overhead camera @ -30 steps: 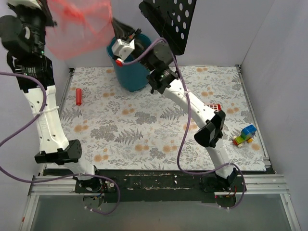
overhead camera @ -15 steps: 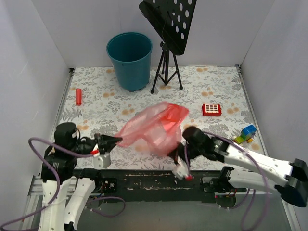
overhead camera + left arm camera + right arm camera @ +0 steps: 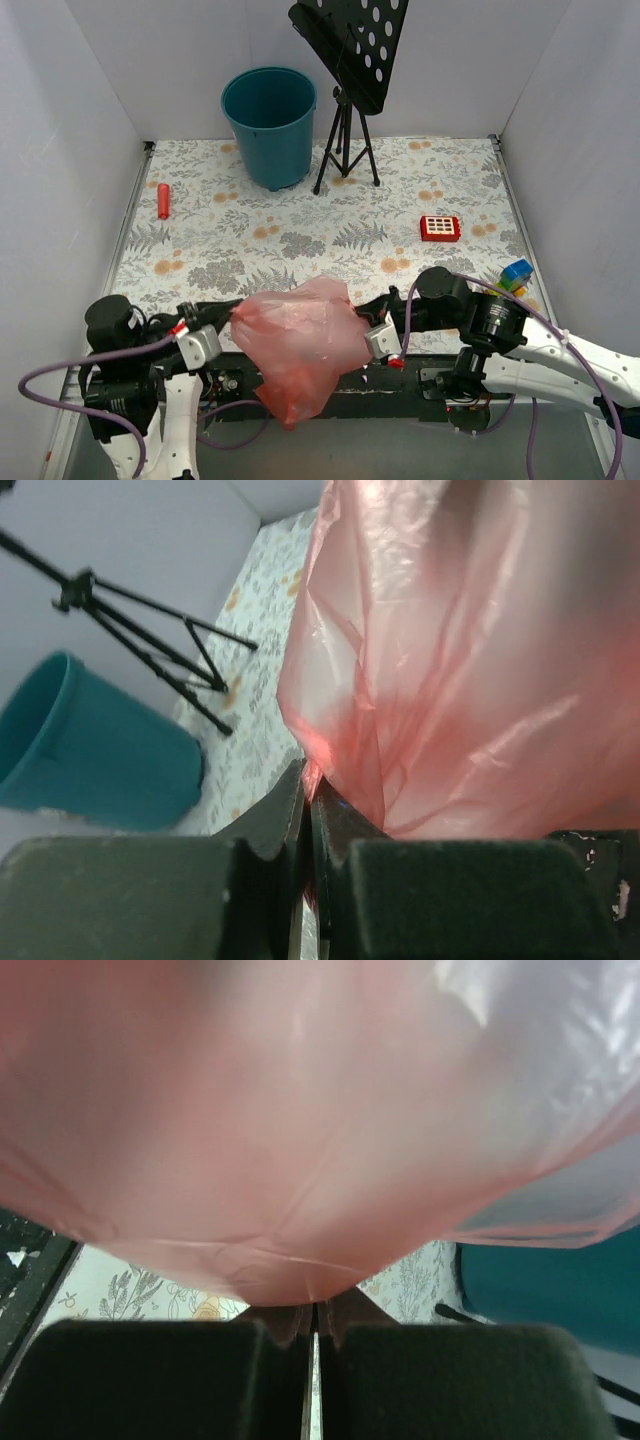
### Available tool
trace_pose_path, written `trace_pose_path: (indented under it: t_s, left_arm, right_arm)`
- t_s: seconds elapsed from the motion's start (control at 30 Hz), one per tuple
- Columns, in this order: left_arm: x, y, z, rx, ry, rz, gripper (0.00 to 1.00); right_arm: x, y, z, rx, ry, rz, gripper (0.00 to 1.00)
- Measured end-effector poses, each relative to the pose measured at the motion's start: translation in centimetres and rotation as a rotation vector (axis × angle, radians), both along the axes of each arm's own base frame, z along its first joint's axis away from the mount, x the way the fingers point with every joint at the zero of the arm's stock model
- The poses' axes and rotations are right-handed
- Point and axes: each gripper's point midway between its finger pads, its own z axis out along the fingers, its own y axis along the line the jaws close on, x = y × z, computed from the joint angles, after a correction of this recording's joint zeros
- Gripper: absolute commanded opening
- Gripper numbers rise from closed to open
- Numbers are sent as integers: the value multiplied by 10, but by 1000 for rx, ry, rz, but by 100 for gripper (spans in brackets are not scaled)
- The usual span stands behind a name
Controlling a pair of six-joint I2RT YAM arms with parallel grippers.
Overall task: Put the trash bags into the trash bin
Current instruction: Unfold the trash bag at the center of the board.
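The trash bag (image 3: 300, 345), thin translucent red film, hangs stretched between my two grippers over the table's near edge. My left gripper (image 3: 235, 312) is shut on its left edge, and my right gripper (image 3: 358, 314) is shut on its right edge. In the left wrist view the jaws (image 3: 308, 780) pinch a fold of the bag (image 3: 470, 660). In the right wrist view the closed jaws (image 3: 315, 1308) hold the bag's (image 3: 300, 1110) lower edge. The teal trash bin (image 3: 268, 125) stands upright at the far back, far from both grippers. It also shows in the left wrist view (image 3: 90, 750) and the right wrist view (image 3: 550, 1290).
A black music stand (image 3: 350, 60) on a tripod stands just right of the bin. A small red cylinder (image 3: 163, 200) lies at the far left. A red square toy with white buttons (image 3: 440, 228) and coloured toy blocks (image 3: 510, 278) lie at the right. White walls enclose the table.
One second ago both arms held the bag high by the bin. Since half a second ago the bag has moved from mid-table back to the near edge.
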Motion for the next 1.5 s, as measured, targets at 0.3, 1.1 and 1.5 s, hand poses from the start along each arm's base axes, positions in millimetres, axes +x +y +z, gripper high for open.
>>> trace_pose_path:
  t_s: [0.3, 1.1, 1.5]
  left_arm:
    - [73, 38, 36, -153, 98, 351, 0]
    - [87, 36, 28, -6, 0, 252, 0]
    - [50, 25, -69, 77, 193, 133, 0]
  right_arm:
    - [44, 16, 37, 178, -71, -215, 1]
    - [59, 114, 36, 223, -453, 102, 1]
    - [33, 8, -38, -6, -225, -82, 19]
